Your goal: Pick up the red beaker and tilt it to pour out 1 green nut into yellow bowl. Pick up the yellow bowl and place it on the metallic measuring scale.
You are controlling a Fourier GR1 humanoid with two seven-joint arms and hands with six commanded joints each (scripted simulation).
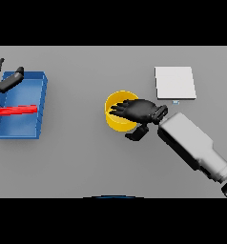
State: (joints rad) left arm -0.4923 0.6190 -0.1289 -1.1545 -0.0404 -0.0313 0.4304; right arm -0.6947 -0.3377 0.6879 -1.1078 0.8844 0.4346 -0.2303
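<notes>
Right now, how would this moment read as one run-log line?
right hand: over yellow bowl, fingers across its rim | left hand: open, above blue tray | red beaker: lying in tray | scale: bare

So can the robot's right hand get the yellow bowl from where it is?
Probably yes. The right hand is already over the yellow bowl, fingers across its rim and thumb outside. Nothing lies between them, though whether it actually grips the bowl can't be told.

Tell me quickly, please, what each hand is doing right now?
Left hand: open, fingers straight, holding nothing, above the blue tray's far left corner.
Right hand: over the yellow bowl, fingers across its rim; grip cannot be told.
</notes>
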